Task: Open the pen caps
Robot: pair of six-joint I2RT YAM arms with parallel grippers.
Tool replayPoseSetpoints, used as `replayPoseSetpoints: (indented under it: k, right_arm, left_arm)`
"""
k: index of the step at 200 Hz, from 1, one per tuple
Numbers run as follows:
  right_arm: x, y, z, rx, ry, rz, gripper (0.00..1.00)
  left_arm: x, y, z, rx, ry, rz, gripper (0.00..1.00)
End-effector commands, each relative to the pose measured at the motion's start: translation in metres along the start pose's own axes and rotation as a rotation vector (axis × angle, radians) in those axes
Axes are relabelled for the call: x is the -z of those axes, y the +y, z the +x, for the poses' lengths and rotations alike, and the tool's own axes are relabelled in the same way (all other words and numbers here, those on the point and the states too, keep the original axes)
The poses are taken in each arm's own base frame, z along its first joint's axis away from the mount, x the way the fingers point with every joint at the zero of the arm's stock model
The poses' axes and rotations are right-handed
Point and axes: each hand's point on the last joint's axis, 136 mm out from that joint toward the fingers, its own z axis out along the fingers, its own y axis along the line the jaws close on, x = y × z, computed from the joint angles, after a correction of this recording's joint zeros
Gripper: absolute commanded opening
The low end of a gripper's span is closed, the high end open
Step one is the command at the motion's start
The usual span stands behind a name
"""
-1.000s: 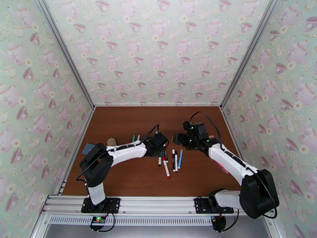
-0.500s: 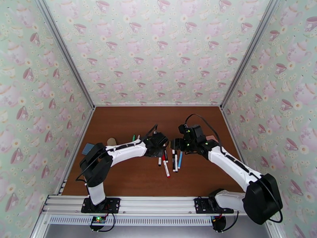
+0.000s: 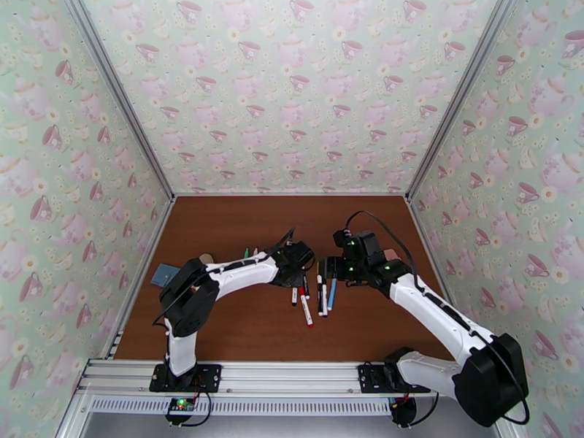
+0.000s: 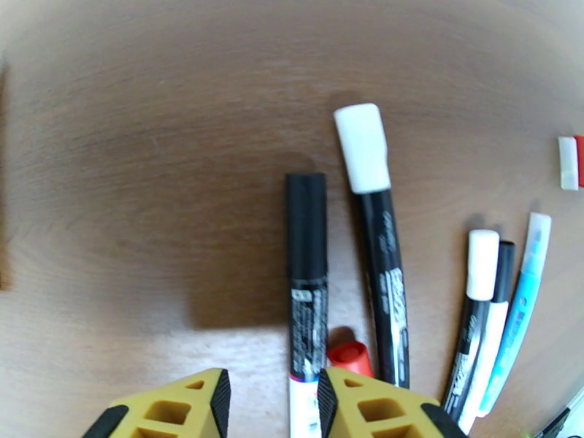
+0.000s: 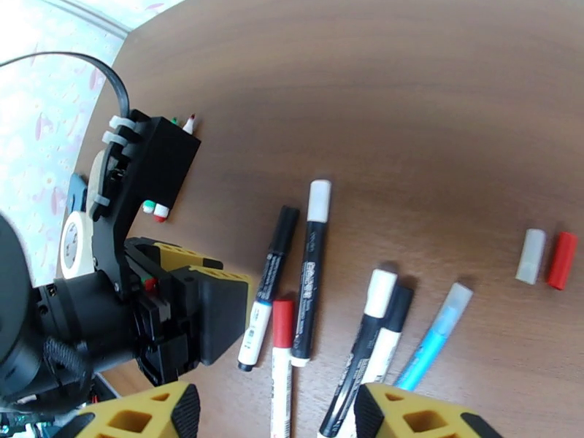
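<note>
Several pens lie side by side on the brown table [image 3: 219,315]. A black-capped pen [image 4: 306,242] runs down between the yellow fingers [image 4: 175,403] of my left gripper [image 4: 270,406], which is open, its right finger close beside the barrel. A white-capped black pen [image 4: 376,235], a red-capped pen [image 4: 349,355] and a light blue pen [image 4: 522,301] lie to the right. My right gripper [image 5: 276,406] hangs open above the red-capped pen [image 5: 282,323] and its neighbours. Two loose pen caps, one whitish [image 5: 531,255] and one red [image 5: 562,259], lie apart on the right.
A green and a red pen [image 3: 250,252] lie behind the left arm. A blue block [image 3: 164,274] and a beige lump [image 3: 206,259] sit at the left. The two grippers [image 3: 296,275] [image 3: 328,270] are close together over the pen cluster [image 3: 314,297].
My right gripper has come slightly toward the pens. The left gripper has edged slightly right and its jaws have narrowed a little.
</note>
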Motion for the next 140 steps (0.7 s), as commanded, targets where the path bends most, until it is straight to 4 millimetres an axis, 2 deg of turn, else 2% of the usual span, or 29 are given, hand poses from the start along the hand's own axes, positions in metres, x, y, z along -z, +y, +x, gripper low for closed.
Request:
replayPoseSetpoints:
  k: [1,72,140]
  right_arm:
    - [0.002,-0.009,0.006,-0.015,-0.011,0.041,0.61]
    - [-0.002,-0.011,0.01,-0.034,-0.016,0.031,0.6]
    - [-0.007,-0.011,0.017,-0.056,-0.015,0.001,0.6]
  left_arm:
    - [-0.004,-0.003,-0.004,0.001,0.01,0.009,0.39]
    - [-0.019,-0.013,-0.004,0.003,0.048,0.051,0.39]
    - [-0.031,-0.007,0.003,-0.003,0.085,0.04,0.39]
